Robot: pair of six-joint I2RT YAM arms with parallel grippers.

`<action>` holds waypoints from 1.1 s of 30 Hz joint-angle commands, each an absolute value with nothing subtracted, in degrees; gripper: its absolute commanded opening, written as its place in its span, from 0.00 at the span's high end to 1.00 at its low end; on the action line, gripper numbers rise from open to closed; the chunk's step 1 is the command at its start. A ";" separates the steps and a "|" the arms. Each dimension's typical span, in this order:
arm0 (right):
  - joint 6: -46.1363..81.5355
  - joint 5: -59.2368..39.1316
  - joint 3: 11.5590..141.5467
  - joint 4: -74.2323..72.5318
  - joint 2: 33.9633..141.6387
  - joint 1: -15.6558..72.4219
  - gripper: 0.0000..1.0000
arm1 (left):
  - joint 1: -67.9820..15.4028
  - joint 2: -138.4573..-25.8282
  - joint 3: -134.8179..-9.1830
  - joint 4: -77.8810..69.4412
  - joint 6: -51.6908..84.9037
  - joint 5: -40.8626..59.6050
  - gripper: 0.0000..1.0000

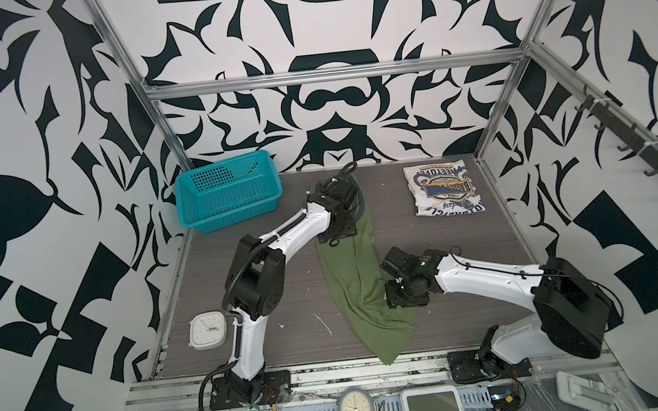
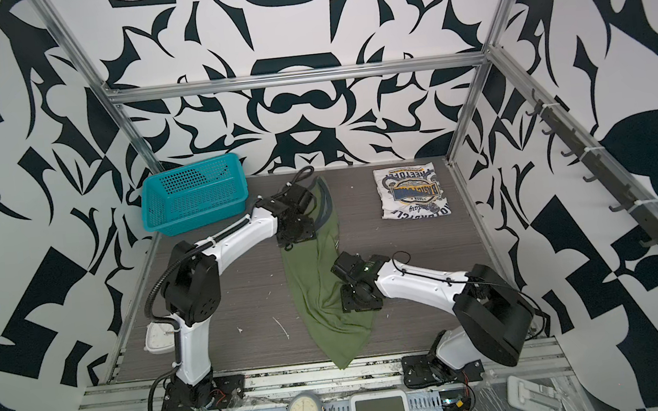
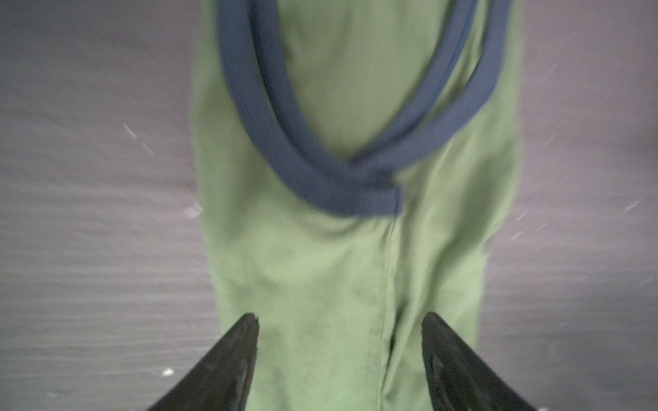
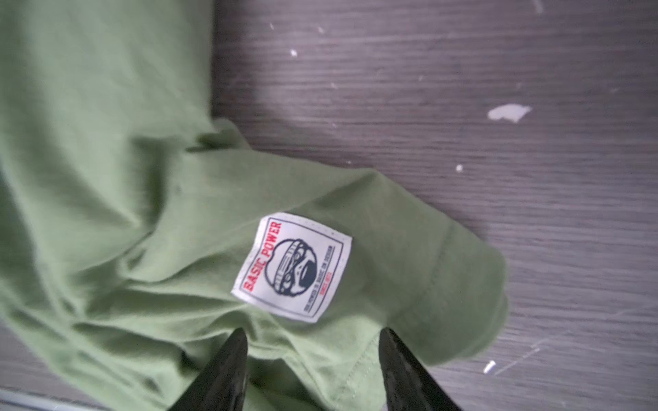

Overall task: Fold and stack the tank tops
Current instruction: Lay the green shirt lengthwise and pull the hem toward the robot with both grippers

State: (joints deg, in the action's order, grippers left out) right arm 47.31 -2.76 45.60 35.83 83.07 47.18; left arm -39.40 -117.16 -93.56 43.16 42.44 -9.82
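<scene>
The olive green tank top (image 1: 351, 278) lies mid-table (image 1: 467, 251) as one long narrow strip. Its long axis runs from the back toward the front edge, where its near tip overlaps the rail. The navy trim (image 3: 302, 167) marks the far end, and the left gripper (image 3: 340, 320) hangs over that end with jaws spread wide and cloth flat beneath them. The right gripper (image 4: 313, 334) sits over the near, hem end beside the white label (image 4: 292, 267), jaws moderately apart and apparently pinching nothing. Each arm is thus nearest one end, which suits an end-to-end fold. There are two tops; the white tank top (image 1: 443, 189) is folded at the back right. One teal basket (image 1: 228, 199) stands at the back left.
</scene>
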 commanded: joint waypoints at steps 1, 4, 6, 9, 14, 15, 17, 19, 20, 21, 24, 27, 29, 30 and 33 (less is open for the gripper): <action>46.96 -3.08 44.12 35.44 83.45 47.11 0.40 | -39.29 -117.95 -88.28 38.58 47.10 -7.24 0.25; 49.32 -4.28 41.82 34.22 82.61 47.28 0.40 | -39.29 -119.88 -87.33 36.15 47.40 -6.08 0.26; 51.43 -5.12 40.19 33.34 81.94 47.42 0.39 | -39.20 -121.85 -88.61 35.84 46.84 -5.53 0.26; 54.06 -7.89 38.15 30.98 81.38 48.13 0.39 | -38.97 -124.92 -91.39 35.51 45.19 -6.78 0.26; 57.97 -11.22 35.90 25.55 81.46 50.30 0.39 | -35.17 -133.24 -98.37 34.64 42.44 -7.69 0.27; 58.19 -11.27 36.10 25.23 81.67 50.87 0.39 | -34.31 -134.96 -99.91 34.81 42.01 -7.37 0.27; 58.68 -10.93 36.93 24.97 82.17 52.00 0.39 | -32.42 -137.86 -102.14 32.80 40.96 -4.85 0.28; 59.13 -11.39 37.22 23.66 82.65 52.89 0.39 | -31.11 -139.07 -102.67 30.07 41.20 -2.73 0.29; 59.29 -11.75 37.22 22.74 82.87 53.31 0.39 | -30.73 -139.38 -103.22 29.47 41.22 -2.68 0.29; 59.48 -12.14 37.26 21.87 83.16 53.63 0.39 | -30.46 -139.59 -103.85 29.27 41.02 -2.96 0.29; 59.69 -12.92 38.07 20.22 83.54 54.76 0.38 | -30.26 -139.69 -106.74 30.50 39.32 -2.55 0.28; 58.62 -12.62 39.86 20.44 82.42 56.63 0.38 | -30.58 -137.58 -108.96 33.84 37.31 -0.32 0.24; 56.87 -12.67 41.12 21.70 80.59 57.09 0.38 | -31.66 -133.99 -108.95 37.43 35.79 -0.15 0.19; 55.85 -11.80 41.89 23.78 79.37 57.12 0.38 | -32.32 -131.57 -107.98 38.74 35.43 -0.89 0.16; 50.88 -5.42 44.64 34.16 74.14 56.10 0.38 | -34.87 -121.40 -101.57 42.83 36.28 -3.06 0.07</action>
